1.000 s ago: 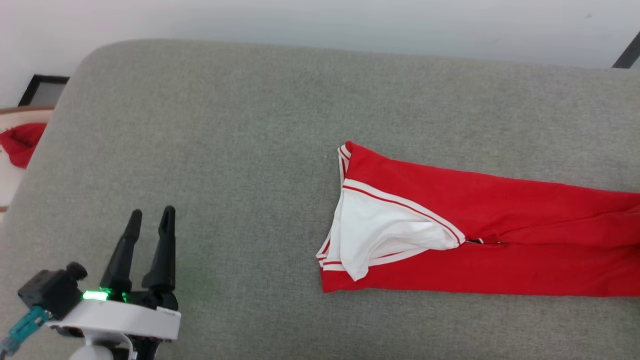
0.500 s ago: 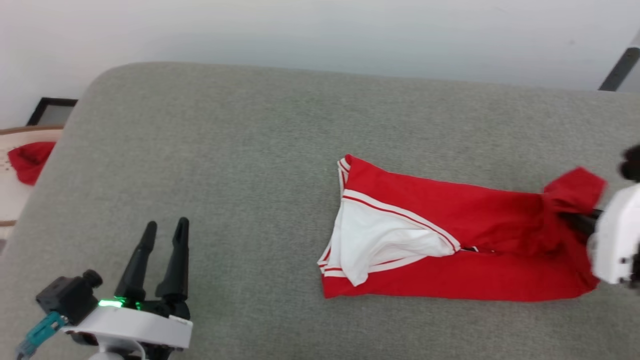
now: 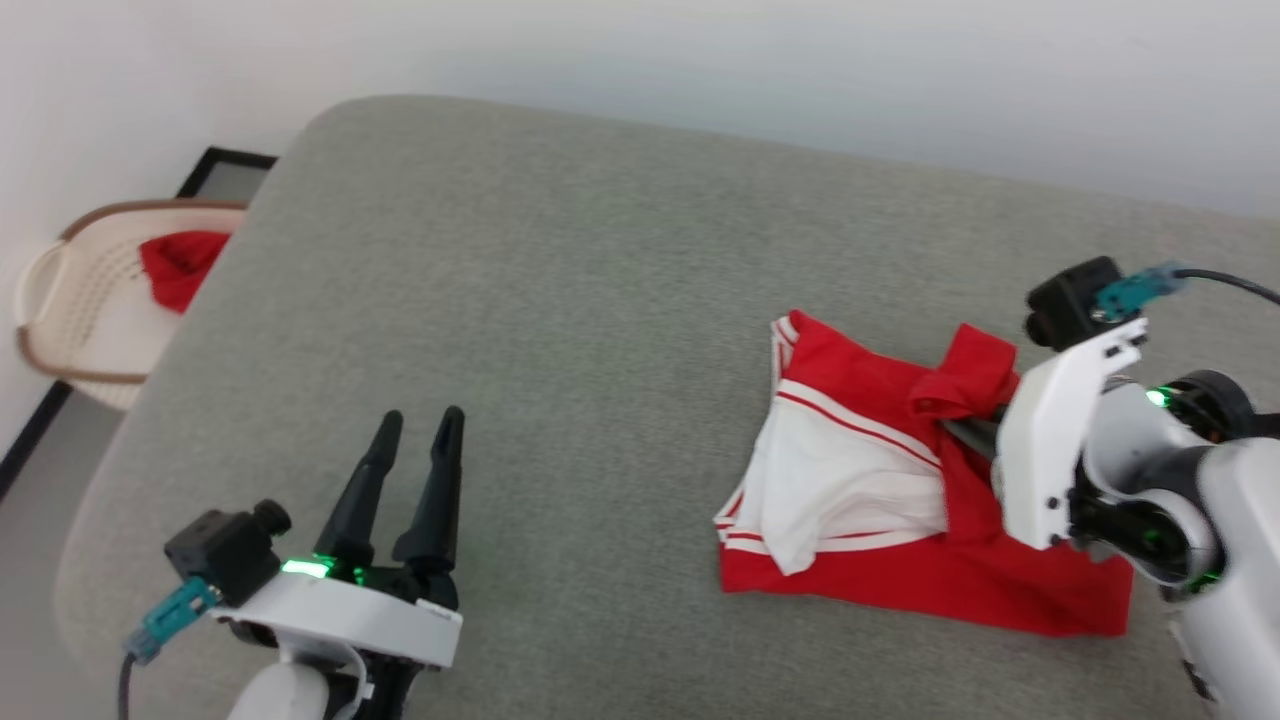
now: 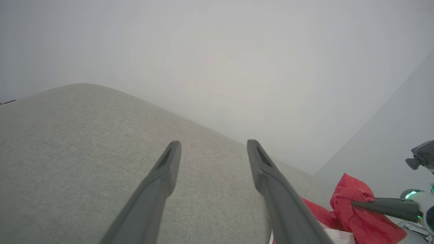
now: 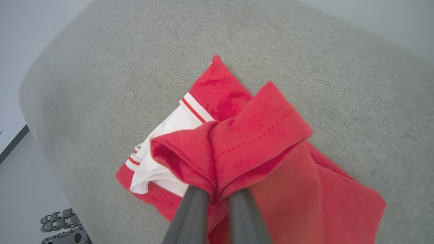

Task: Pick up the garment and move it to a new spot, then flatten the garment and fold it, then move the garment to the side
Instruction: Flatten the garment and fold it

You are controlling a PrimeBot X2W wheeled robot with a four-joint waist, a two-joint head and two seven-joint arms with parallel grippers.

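Note:
The garment (image 3: 880, 585), red with a white sleeve and striped trim, lies on the right part of the grey cushion (image 3: 560, 300). My right gripper (image 3: 962, 425) is shut on its red hem, which it holds bunched and lifted over the garment's middle. In the right wrist view the two fingers (image 5: 190, 217) pinch the hemmed fold of the garment (image 5: 257, 135) just above the white sleeve. My left gripper (image 3: 418, 420) hovers open over bare cushion at the lower left, well apart from the cloth. The left wrist view shows my left gripper (image 4: 213, 145) open, with the garment (image 4: 352, 210) at the lower right.
A cream perforated basket (image 3: 80, 300) holding a small red cloth bundle (image 3: 180, 265) stands on the floor beyond the cushion's left edge. A dark frame (image 3: 225, 170) leans at the pale wall behind. The cushion's rounded far-left corner drops off to the floor.
The head camera has turned. My right gripper came into view and carried the garment's hem leftward over its body, so the long red strip is now doubled and shorter. The left gripper stays open.

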